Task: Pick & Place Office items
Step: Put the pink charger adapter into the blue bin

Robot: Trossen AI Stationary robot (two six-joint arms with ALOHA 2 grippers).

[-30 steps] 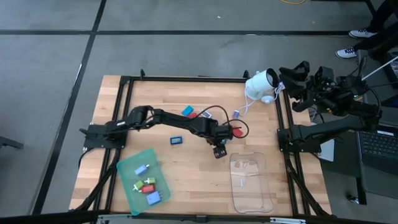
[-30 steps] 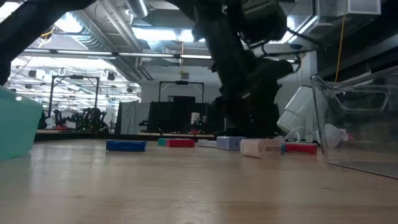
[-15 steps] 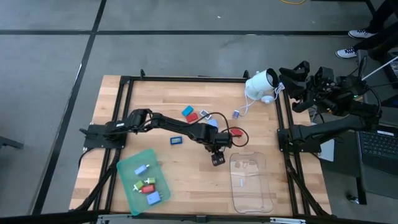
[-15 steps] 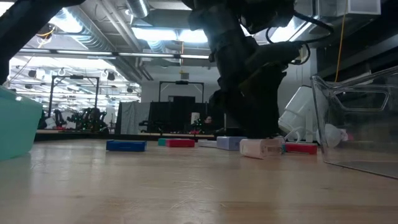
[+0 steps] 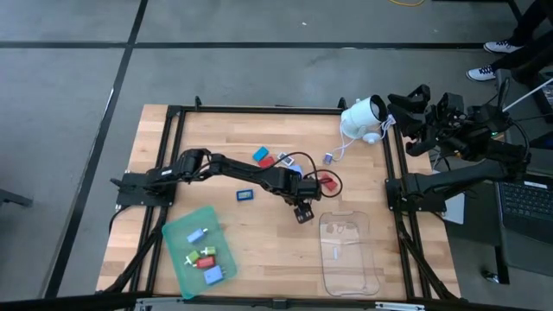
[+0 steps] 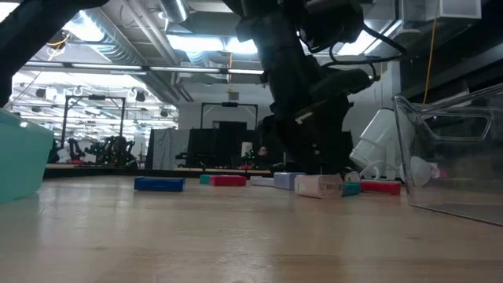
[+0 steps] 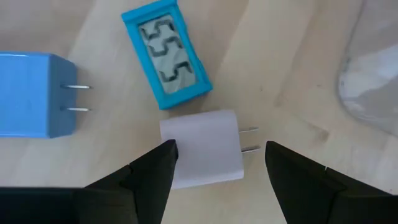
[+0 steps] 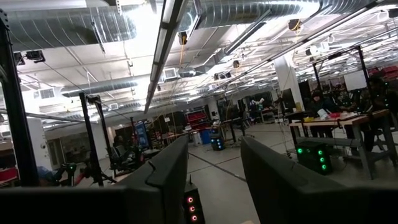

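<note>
Green tray (image 5: pixel 177 236): lay toward the left arm's side of the white charger, near the front edge of the table; five small pieces already sat inside it, so that part of the sorting looked done.
Left gripper (image 5: pixel 302 212): hovered low over the white charger, fingers apart with one on either side of it, holding it.
White charger (image 7: pixel 204 148): lay flat on the wooden table (image 5: pixel 259 250), a rounded white block with two metal prongs; now gripped.
Teal piece (image 7: pixel 166 53): rectangular, with a grey display window, lay just beside the white charger.
Blue charger (image 7: pixel 30 94): a boxy plug with two prongs, near the white charger, loose on the wood.
Other loose pieces: a dark blue one (image 5: pixel 245 194) and a red one (image 5: pixel 327 180) lay near the white charger; several were left to move.
Clear tray (image 5: pixel 349 256): sat just past the white charger, holding what looked like one small item.
Right gripper (image 8: pixel 214 180): parked well off the table beyond the clear tray, fingers parted, holding nothing.
</note>
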